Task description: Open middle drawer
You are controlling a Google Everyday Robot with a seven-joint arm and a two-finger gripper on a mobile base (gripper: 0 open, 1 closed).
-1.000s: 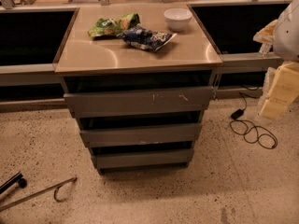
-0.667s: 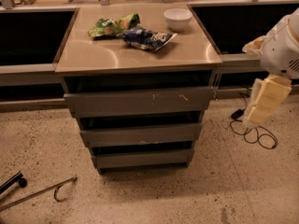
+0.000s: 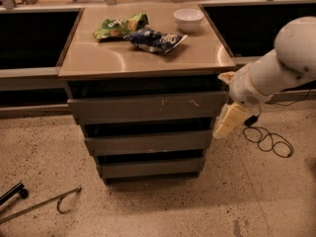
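Observation:
A grey metal drawer unit stands in the middle of the camera view with three fronts stacked. The top drawer (image 3: 145, 106) is the widest and has pale scratch marks. The middle drawer (image 3: 148, 143) has a plain flat front and looks pushed in. The bottom drawer (image 3: 150, 168) is the narrowest. My white arm (image 3: 281, 65) comes in from the right. The gripper (image 3: 227, 122) hangs at the unit's right edge, level with the top front, at the top drawer's right end.
On the unit's top (image 3: 98, 58) lie a green snack bag (image 3: 120, 25), a blue snack bag (image 3: 155, 38) and a white bowl (image 3: 188, 19). A black cable (image 3: 269, 141) coils on the floor at right. A metal hook tool (image 3: 44, 204) lies at lower left.
My arm has swung in from the right edge toward the drawer unit, and the gripper now sits against its right side. The drawers have not moved.

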